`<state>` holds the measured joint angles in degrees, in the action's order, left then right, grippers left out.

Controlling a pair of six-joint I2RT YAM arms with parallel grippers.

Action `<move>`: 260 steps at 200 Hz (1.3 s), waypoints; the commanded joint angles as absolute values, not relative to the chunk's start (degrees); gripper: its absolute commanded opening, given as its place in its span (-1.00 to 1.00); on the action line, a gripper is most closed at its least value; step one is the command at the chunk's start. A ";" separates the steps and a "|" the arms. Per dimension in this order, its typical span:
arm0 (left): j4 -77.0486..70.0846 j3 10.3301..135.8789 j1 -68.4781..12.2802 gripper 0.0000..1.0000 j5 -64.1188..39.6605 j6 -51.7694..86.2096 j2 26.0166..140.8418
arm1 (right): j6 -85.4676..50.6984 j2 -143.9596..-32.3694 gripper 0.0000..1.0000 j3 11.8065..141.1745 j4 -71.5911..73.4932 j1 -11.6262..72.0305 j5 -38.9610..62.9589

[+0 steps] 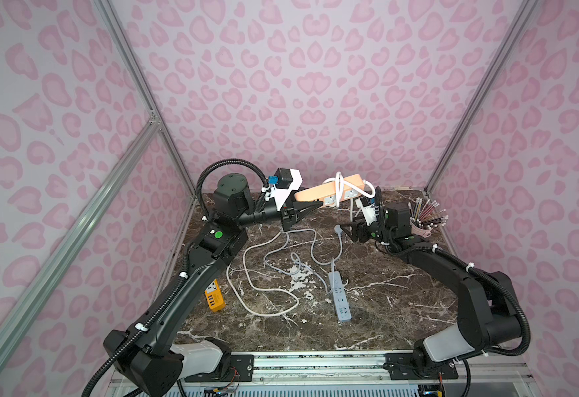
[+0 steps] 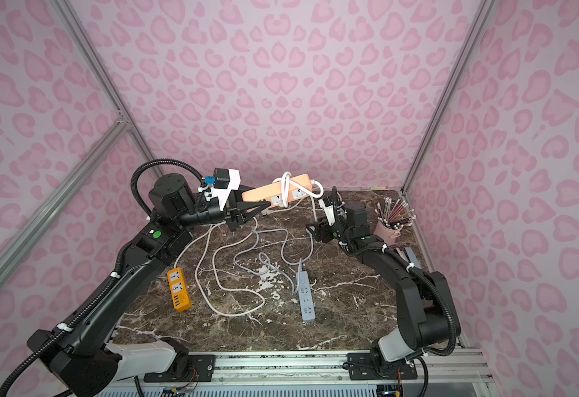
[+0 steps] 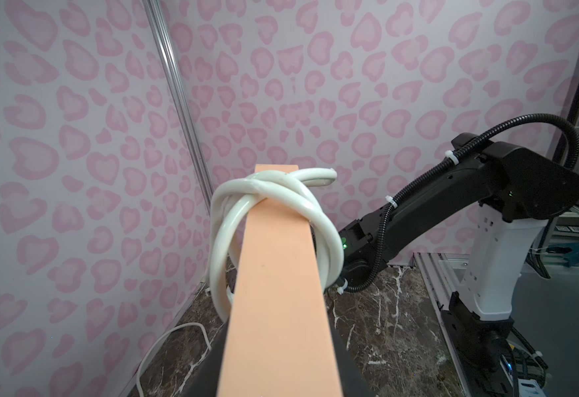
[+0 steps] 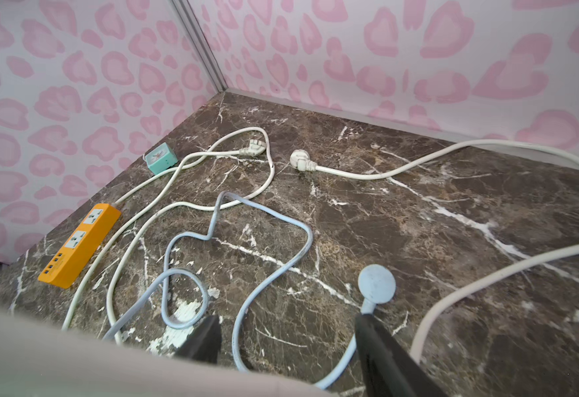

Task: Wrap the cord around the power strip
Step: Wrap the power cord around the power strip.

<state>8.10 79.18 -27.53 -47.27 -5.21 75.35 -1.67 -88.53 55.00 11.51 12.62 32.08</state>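
Note:
The peach power strip is held up off the table near the back wall, with my left gripper shut on its near end. The white cord is looped several times around the strip's far half. Its loose tail hangs down and runs across the table to a white plug. My right gripper is open and well above the table, below the strip's far end, with nothing between its fingers.
A grey-blue plug lies just beyond one right finger; its cord leads to a grey-blue strip. A yellow-orange strip lies at the left. A teal cube and a pencil cup stand at the back.

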 commanded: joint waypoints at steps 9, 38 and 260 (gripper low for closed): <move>2.35 80.57 -27.53 -0.95 -45.81 -2.54 75.72 | -1.94 -91.03 0.10 55.70 19.77 13.51 28.49; 0.06 81.45 -27.05 -0.95 -43.56 1.11 76.45 | 1.07 -92.72 -0.49 55.30 21.73 17.21 22.97; 39.92 83.56 -30.41 -0.95 -27.91 -32.81 91.02 | 31.53 -73.25 -1.00 77.40 -1.10 37.39 -14.39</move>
<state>33.80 84.93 -27.20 -14.83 -24.38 93.56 32.60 -70.35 72.42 -3.25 41.54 -22.74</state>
